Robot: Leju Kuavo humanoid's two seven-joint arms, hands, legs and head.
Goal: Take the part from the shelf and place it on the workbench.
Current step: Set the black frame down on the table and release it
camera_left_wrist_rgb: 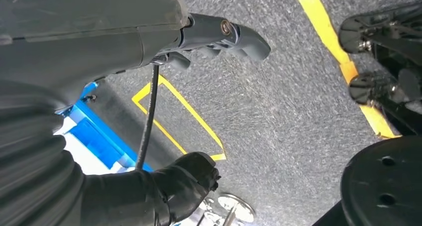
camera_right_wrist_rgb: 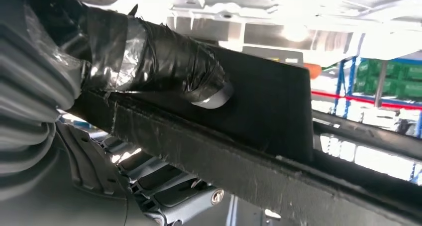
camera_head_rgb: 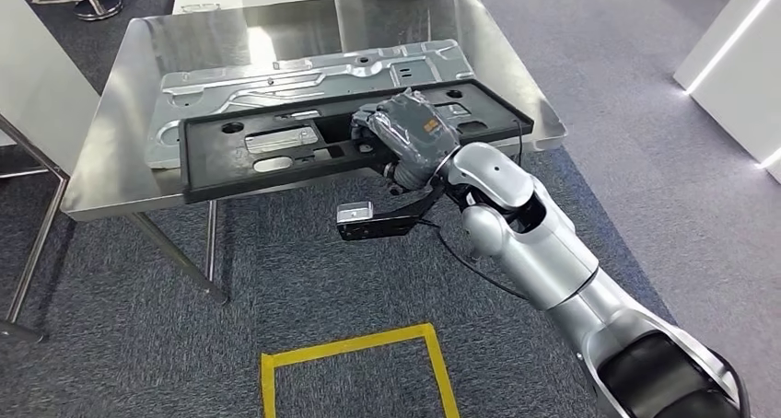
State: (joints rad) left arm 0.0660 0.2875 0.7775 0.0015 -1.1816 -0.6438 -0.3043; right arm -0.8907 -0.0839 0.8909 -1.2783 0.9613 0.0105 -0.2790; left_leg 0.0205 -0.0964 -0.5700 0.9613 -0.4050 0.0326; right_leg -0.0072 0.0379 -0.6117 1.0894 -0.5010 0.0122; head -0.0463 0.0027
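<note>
A long black plastic part (camera_head_rgb: 276, 146) with cut-outs lies slantwise over the steel workbench (camera_head_rgb: 120, 174), its near edge overhanging the front. My right hand (camera_head_rgb: 410, 133) grips it near its middle. In the right wrist view the taped thumb (camera_right_wrist_rgb: 164, 61) presses on the flat black part (camera_right_wrist_rgb: 263, 106), with fingers under its edge. A silver stamped metal panel (camera_head_rgb: 304, 73) lies on the bench behind the black part. My left hand (camera_left_wrist_rgb: 199, 101) hangs over the carpet with its fingers apart and nothing in it.
Yellow tape (camera_head_rgb: 359, 349) marks a square on the grey carpet in front of the bench. White panels stand at the far left (camera_head_rgb: 37, 87) and far right (camera_head_rgb: 737, 68). Blue racking (camera_right_wrist_rgb: 378, 76) stands in the background.
</note>
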